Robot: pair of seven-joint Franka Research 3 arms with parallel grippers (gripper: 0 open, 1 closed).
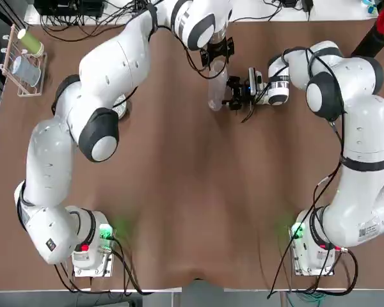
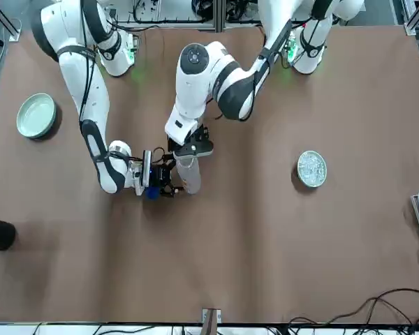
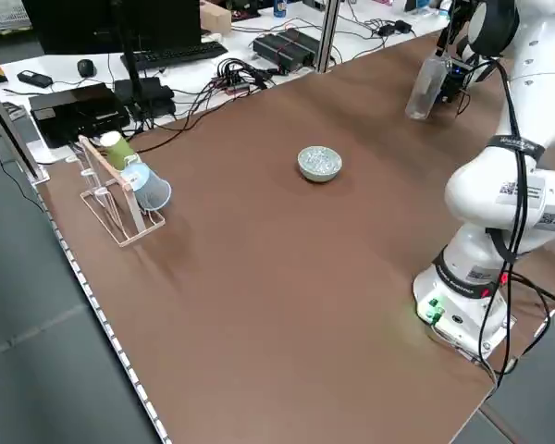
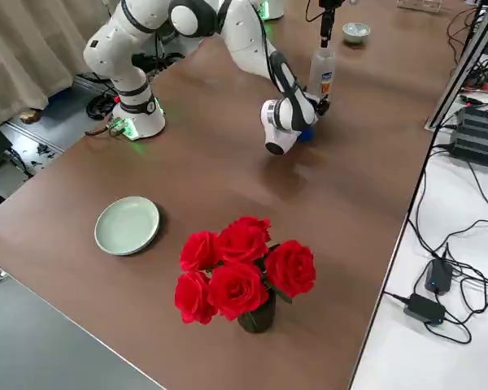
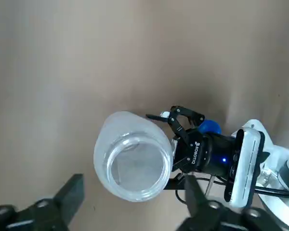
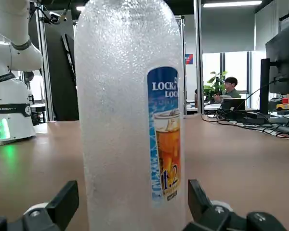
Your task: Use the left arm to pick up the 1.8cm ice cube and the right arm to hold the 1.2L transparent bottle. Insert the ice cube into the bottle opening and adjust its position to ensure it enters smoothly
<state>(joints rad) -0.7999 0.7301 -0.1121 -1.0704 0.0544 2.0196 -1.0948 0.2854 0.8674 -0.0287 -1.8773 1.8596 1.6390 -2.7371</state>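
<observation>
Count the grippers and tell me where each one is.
2: the left gripper, above the bottle opening; the right gripper, closed around the sides of the bottle.

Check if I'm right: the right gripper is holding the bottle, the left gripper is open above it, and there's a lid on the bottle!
Almost! There's no lid: the left wrist view shows the bottle opening uncovered. The right gripper does hold the bottle, with the left gripper open above.

Brown tabletop (image 1: 179, 192): pale green dish (image 4: 127, 226), ice bowl (image 2: 311, 169), cup rack (image 3: 120, 199), rose vase (image 4: 259, 315).
</observation>
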